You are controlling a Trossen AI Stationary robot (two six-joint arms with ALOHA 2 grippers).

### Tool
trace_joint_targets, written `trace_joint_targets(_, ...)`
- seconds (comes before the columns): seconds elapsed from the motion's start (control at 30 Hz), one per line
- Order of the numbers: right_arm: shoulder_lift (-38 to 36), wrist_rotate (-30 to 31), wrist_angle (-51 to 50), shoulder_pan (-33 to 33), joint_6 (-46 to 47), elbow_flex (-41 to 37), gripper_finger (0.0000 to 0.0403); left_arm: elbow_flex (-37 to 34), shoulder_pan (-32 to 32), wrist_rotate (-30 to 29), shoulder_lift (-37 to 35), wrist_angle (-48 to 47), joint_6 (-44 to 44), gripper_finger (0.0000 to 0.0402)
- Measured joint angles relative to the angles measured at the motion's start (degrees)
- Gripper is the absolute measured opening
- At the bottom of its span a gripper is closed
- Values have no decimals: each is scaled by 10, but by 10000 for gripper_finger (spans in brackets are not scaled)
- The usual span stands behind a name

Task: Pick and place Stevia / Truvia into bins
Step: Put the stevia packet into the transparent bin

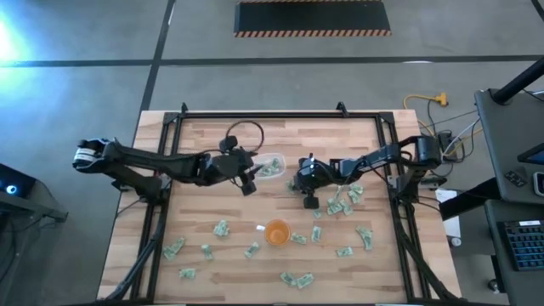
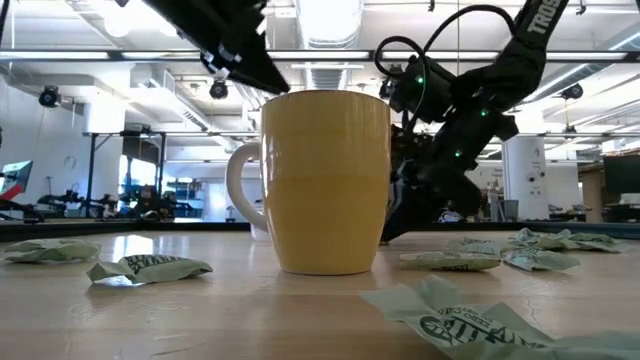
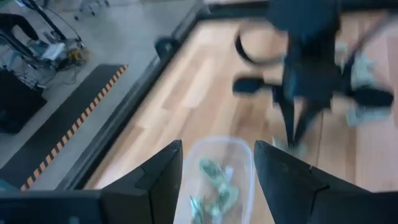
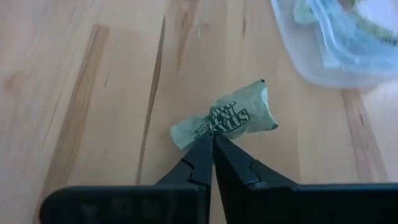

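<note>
You have a light wooden table point(image 1: 255, 140) edged by a black metal frame point(image 1: 255, 113), and on its near half stands an orange cup point(image 1: 277, 231) (it reads as a yellow mug with a handle point(image 2: 326, 180) from table height). Beyond the table's far edge you see a grey floor carrying a black mat with yellow-and-black hazard striping point(image 1: 312, 17). Off to the right of the table a yellow cable point(image 1: 422, 100) lies on the floor, near a dark desk with a keyboard point(image 1: 520, 242).
</note>
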Motion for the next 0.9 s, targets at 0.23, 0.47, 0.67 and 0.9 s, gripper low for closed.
trace_joint_targets(0.23,-104,2,-63,0,11,-3,8,-1,-27,1,18,-104,-50,183)
trace_joint_targets(0.47,-161,3,55,-1,-10,-3,8,-5,-71,3,18,-187,-106,183)
trace_joint_targets(0.67,-103,6,153,-17,-25,22,8,-37,-121,30,16,-193,-158,183)
trace_joint_targets(0.9,-7,18,132,-49,-20,103,9,-49,-180,46,10,-255,-263,183)
